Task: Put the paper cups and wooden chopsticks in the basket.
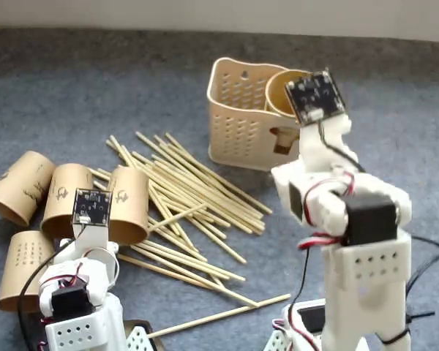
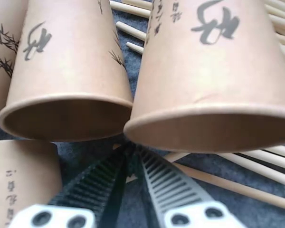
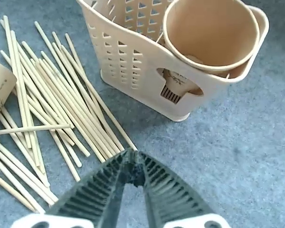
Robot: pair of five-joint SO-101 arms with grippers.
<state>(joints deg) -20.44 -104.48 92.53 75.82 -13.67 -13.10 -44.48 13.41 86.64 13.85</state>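
Left gripper (image 2: 131, 159): sitting pinched together, empty, with its tips just short of two rims.
Cups (image 2: 66, 71): lying sideways, mouths facing it.
Right gripper (image 3: 133, 166): likewise pinched, empty.
Basket (image 3: 133, 66): standing ahead of it, holding an upright cup (image 3: 211, 31).
Chopsticks (image 3: 61, 104): lying beside the basket, mostly pointing away from the gripper.

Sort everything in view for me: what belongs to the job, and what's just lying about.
Belongs to the job:
- basket
- paper cup already standing upright in it
- four paper cups lying on their sides
- wooden chopsticks scattered in a pile beside the basket

Just there:
- grey carpet under it all
- pale strip along its far edge
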